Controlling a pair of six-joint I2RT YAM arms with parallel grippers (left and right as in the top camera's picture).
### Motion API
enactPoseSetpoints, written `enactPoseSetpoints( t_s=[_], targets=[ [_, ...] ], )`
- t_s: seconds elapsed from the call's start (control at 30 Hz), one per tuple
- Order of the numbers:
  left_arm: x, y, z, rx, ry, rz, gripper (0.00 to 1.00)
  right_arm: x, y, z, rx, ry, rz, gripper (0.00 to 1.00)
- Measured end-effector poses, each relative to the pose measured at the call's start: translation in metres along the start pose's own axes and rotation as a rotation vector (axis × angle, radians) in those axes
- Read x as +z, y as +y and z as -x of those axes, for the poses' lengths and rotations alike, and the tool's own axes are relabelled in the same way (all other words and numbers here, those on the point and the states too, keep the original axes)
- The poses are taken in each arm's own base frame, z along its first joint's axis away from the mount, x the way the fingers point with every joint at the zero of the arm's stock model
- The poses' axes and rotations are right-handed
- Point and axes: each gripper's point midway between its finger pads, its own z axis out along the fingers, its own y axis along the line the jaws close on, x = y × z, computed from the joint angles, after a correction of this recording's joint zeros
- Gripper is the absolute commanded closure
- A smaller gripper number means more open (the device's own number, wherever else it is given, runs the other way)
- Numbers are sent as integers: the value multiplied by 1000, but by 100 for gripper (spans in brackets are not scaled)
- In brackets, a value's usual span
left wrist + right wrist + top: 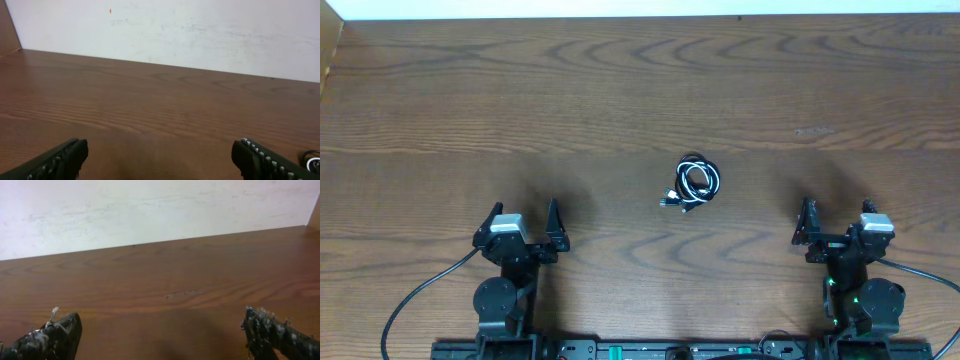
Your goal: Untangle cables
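Observation:
The cables [695,182] lie in one small tangled coil of black and white loops near the middle of the table, with plug ends sticking out to the lower left. A sliver of them shows in the left wrist view at the lower right edge, cables [313,161]. My left gripper [523,216] stands open at the near left, well left of the coil, with nothing between its fingers [64,159]. My right gripper [837,218] stands open at the near right, also apart from the coil and empty, its fingers [266,332] spread wide. The right wrist view shows no cables.
The wooden table [620,90] stretches back to a white wall [200,30]. A faint scuff mark [181,294] shows on the wood ahead of the right gripper. Thick black arm cables [415,300] trail at the near edge beside each base.

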Motion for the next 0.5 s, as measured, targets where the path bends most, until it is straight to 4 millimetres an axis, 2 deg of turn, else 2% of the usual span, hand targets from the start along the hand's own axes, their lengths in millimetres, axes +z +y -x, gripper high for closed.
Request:
enactPoseSetpoints(
  t_s=[0.5],
  targets=[
    [0, 0, 0, 0, 0, 0, 3, 0, 0, 0, 0, 0, 0, 1]
  ],
)
